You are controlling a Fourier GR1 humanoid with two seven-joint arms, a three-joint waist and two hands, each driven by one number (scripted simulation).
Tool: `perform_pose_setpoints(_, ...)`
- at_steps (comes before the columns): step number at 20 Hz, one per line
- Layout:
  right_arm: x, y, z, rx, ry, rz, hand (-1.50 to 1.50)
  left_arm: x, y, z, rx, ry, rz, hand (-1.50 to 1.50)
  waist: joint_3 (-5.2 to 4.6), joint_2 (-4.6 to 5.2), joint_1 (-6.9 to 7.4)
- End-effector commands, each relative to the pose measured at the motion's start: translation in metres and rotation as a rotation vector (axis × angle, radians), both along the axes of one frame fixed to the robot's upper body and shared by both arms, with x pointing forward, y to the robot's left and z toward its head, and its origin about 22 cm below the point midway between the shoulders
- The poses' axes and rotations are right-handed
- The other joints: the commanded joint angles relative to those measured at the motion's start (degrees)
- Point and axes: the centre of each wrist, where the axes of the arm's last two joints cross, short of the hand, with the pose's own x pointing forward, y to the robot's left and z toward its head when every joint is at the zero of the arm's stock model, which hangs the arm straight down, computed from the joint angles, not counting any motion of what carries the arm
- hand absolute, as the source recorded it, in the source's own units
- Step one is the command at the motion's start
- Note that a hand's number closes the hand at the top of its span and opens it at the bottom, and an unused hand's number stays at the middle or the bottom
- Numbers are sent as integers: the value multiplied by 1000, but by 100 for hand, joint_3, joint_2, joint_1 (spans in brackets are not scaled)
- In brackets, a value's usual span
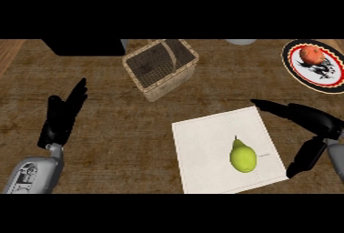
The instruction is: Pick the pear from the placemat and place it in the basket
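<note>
A yellow-green pear [243,156] lies on a white placemat [208,141] at the lower right of the counter. A woven wicker basket [161,85] stands at the upper middle, its inside bare. My right hand [316,120] hovers open just right of the placemat, fingers spread toward the upper left and thumb hanging down, a short way from the pear. At the left, my left hand [62,118] rests open with its fingers straight and pointing up, far from the pear and the basket.
A dark round plate [295,68] with an orange-red fruit [311,55] on it sits at the upper right. A black block [84,47] lies along the far edge at the upper left, and a grey object [240,42] peeks in at the top.
</note>
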Motion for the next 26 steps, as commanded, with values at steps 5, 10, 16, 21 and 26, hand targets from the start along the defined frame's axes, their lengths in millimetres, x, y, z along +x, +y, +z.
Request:
perform_pose_setpoints(5, 5, 20, -19, -6, -3, 11, -150, -5, 21, -6, -3, -7, -2, 0, 0, 3, 10)
perform_pose_setpoints(10, 10, 42, -30, 14, 0, 14, -150, 7, -13, -3, -8, 4, -1, 0, 0, 4, 3)
perform_pose_setpoints(16, 15, 55, -37, -25, 11, 21, -150, -1, -6, -4, -5, -6, -14, 0, 0, 3, 13)
perform_pose_setpoints(21, 0, 29, -57, -21, 40, 14, -150, -11, 7, -11, -11, -1, -2, 0, 1, 4, 21)
perform_pose_setpoints(26, 8, 48, -64, -27, 73, 32, -150, -3, -3, 9, -1, -7, -2, 0, 1, 3, 19)
